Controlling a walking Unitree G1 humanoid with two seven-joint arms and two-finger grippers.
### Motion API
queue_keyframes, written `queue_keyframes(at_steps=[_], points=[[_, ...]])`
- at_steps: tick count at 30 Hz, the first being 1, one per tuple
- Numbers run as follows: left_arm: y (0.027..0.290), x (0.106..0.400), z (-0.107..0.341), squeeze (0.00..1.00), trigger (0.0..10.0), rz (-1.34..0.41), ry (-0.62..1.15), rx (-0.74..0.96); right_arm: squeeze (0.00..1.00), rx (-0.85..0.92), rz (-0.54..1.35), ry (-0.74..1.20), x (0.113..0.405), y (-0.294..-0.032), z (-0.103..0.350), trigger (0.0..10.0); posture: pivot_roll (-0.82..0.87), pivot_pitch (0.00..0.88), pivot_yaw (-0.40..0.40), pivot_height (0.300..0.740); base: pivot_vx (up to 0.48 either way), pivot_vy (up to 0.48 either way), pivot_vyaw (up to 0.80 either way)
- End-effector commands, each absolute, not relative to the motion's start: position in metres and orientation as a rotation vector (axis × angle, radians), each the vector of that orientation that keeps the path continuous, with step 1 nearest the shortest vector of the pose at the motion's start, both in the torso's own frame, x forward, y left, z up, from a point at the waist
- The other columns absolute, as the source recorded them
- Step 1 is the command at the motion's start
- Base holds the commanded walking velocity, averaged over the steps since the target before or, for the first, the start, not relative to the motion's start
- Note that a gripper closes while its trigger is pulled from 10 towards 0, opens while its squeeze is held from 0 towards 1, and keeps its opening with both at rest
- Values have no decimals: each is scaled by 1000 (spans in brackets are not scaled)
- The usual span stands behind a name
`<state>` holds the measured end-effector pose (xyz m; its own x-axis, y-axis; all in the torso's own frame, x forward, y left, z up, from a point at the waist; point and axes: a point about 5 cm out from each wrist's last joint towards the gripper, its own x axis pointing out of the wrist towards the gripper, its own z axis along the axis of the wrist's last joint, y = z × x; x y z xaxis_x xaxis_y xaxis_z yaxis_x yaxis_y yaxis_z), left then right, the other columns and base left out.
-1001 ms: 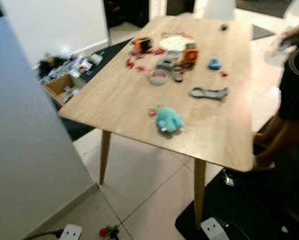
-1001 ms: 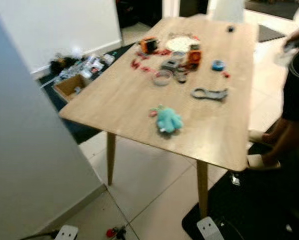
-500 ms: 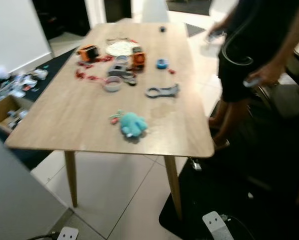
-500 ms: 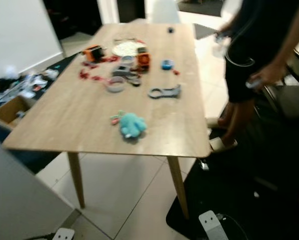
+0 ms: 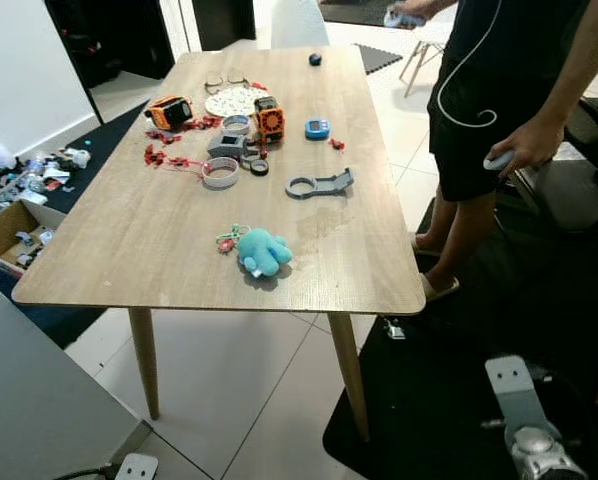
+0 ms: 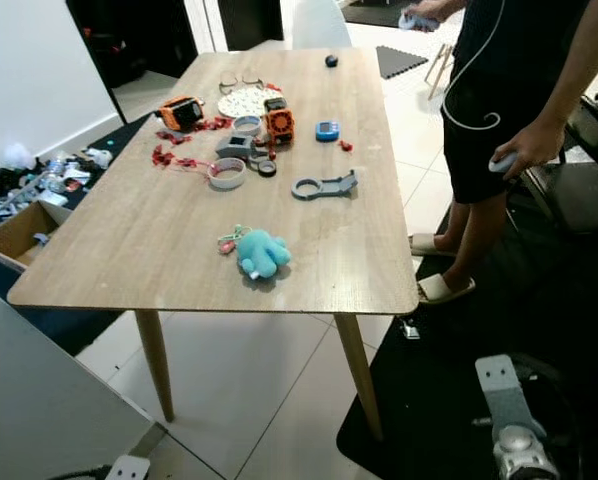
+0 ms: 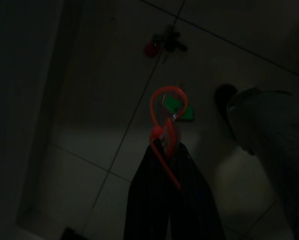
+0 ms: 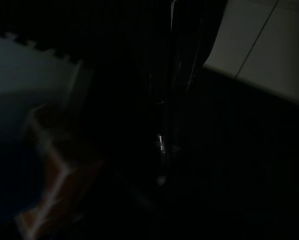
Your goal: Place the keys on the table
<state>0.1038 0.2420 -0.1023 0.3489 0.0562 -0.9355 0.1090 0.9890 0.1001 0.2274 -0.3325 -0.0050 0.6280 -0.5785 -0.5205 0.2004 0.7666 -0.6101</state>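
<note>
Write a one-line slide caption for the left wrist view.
Left gripper shut on an orange-looped key ring, hanging over dim floor tiles.

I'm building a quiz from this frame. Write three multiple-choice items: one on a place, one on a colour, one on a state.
1. Where is the plush toy?
A. near the table's front edge
B. on the floor
C. in the cardboard box

2. What colour is the loop on the keys?
A. blue
B. red
C. white

3. The left hand is:
A. open
B. shut on the keys
C. resting on the table

Key: 1 A, the plush toy lies on the table; 2 B, keys; 3 B, left hand pinches them over floor tiles.
</note>
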Motion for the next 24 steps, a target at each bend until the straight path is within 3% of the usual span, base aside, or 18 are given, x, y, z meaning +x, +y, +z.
queue_keyframes(at_steps=[1,3,4,7,13,15,19,22,24], points=[[244,101,-102,0,10000,-41,1222,161,0,-529,-527,638,248,-341,20,10000,-62,31,81,740,0,0,0],[243,101,-103,0,10000,-49,1224,159,0,-518,-517,482,276,-339,49,10000,-65,26,81,740,0,0,0],[243,101,-103,0,10000,-49,1224,159,0,-518,-517,482,276,-339,49,10000,-65,26,81,740,0,0,0],[241,100,-103,0,10000,-64,1230,162,0,-556,-469,212,319,-327,105,10000,-66,27,83,740,0,0,0],[240,101,-103,0,10000,-64,1230,158,0,-543,-367,-34,351,-305,159,10000,-65,25,82,740,0,0,0],[240,101,-103,0,10000,-64,1230,158,0,-543,-367,-34,351,-305,159,10000,-65,25,82,740,0,0,0],[239,101,-104,0,10000,-65,1230,155,0,-495,-66,-185,372,-251,181,10000,-63,24,81,740,0,0,0],[239,101,-104,0,10000,-65,1231,153,0,-456,54,-208,376,-228,182,10000,-63,24,81,740,0,0,0],[239,100,-104,0,10000,-69,1235,154,0,-452,206,-213,378,-198,177,10000,-63,24,81,740,0,0,0]])
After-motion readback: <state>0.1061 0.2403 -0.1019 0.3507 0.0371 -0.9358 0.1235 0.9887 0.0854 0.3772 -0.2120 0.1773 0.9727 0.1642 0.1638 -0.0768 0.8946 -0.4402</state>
